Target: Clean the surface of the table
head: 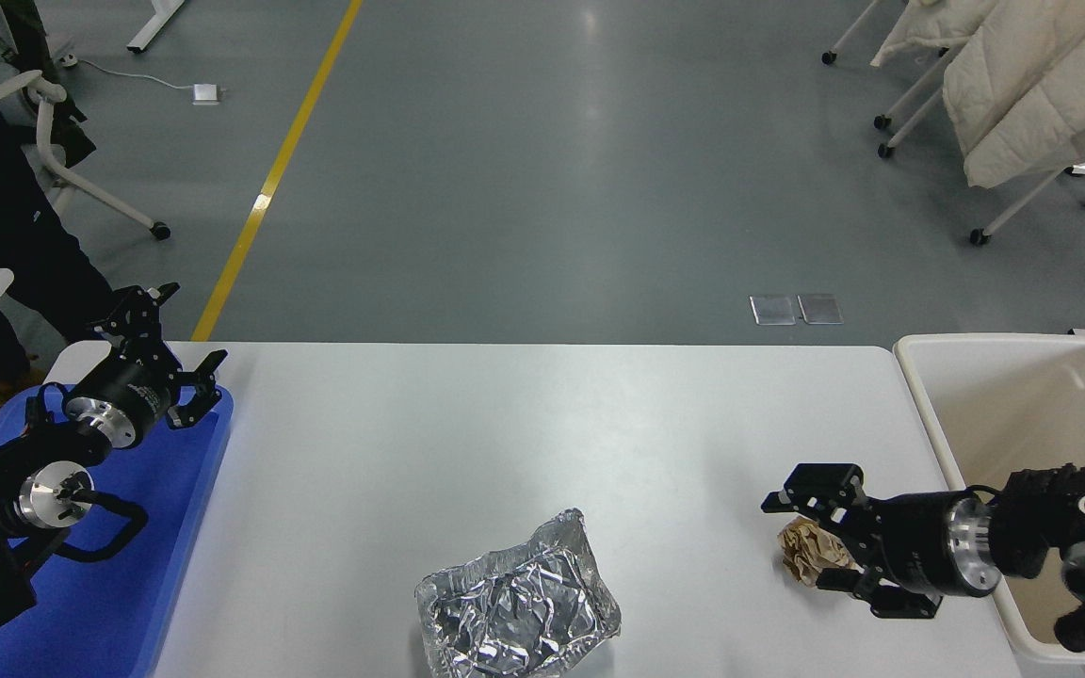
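White table surface (524,424) lies beneath the right tool (820,544), open well above crumpled brown paper (811,553).

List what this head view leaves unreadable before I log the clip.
- Crumpled brown paper wad: the right gripper, passing above it, hides part of it.
- Cream-white plastic bin: cut by the right edge; the right arm covers part of its inside.
- Crumpled silver foil tray: bottom edge clips it.
- Blue plastic tray: largely under the left gripper and arm.
- Person, top left: only dark clothing shows.
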Action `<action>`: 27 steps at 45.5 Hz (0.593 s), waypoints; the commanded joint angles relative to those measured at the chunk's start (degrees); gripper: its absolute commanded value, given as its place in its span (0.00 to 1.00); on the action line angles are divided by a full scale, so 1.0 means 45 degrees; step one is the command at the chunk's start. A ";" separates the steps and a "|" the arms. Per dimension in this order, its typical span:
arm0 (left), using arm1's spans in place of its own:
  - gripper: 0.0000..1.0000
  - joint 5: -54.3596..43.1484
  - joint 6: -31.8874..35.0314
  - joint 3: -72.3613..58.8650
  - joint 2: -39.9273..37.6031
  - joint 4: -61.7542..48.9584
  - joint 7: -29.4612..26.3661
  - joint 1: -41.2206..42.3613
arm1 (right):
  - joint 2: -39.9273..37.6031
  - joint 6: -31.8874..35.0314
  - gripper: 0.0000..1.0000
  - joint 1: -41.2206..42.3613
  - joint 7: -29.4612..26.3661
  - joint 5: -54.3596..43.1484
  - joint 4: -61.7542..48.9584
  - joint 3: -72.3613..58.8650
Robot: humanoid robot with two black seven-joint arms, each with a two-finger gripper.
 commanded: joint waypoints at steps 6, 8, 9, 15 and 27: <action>1.00 0.0005 0.0003 0.0000 0.0000 0.0002 0.0000 -0.0008 | 0.3041 -0.1213 0.99 -0.0647 -0.0020 -0.0957 -0.0561 -0.0124; 1.00 0.0005 0.0003 0.0000 0.0000 0.0002 0.0000 -0.0008 | 0.3314 -0.1350 0.99 -0.0842 -0.0020 -0.1640 -0.0698 -0.0124; 1.00 0.0005 0.0003 0.0000 0.0000 0.0002 0.0000 0.0011 | 0.3412 -0.1389 0.99 -0.0920 -0.0020 -0.1953 -0.0776 -0.0124; 1.00 0.0005 0.0003 0.0000 0.0000 0.0002 0.0000 0.0011 | 0.3784 -0.1546 0.99 -0.1214 -0.0020 -0.3594 -0.1030 -0.0144; 1.00 0.0005 0.0003 0.0000 0.0000 0.0002 0.0000 -0.0008 | 0.4487 -0.1702 0.99 -0.1214 0.0058 -0.6096 -0.1987 -0.0593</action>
